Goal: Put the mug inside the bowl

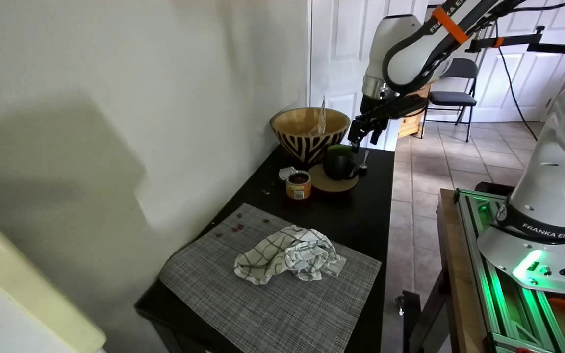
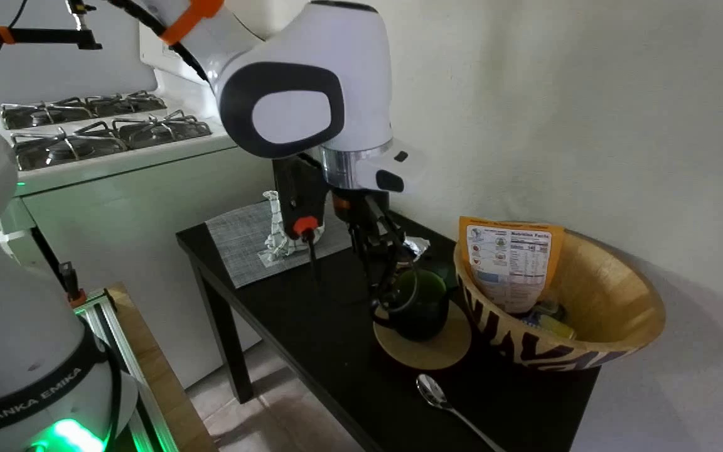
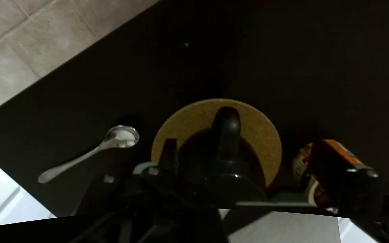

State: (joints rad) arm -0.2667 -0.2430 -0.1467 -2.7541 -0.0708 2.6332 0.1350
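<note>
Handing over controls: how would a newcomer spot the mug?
Start at the large striped bowl on the black table. Beside it lies a flat tan disc, with the mug upright on it. Unlike the labelled can nearby, the mug is dark, with a handle and greenish inside.

Views share the mug (image 1: 337, 165) — wrist's nearest (downward).

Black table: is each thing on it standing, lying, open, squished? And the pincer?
Small near-black mug, upright on round tan disc
Large tan striped bowl, upright, holding orange packet
Orange-labelled tin, open, lid peeled back
White checked cloth, crumpled
Grey woven mat, flat
Metal spoon, lying flat
Black pincer, open
</note>
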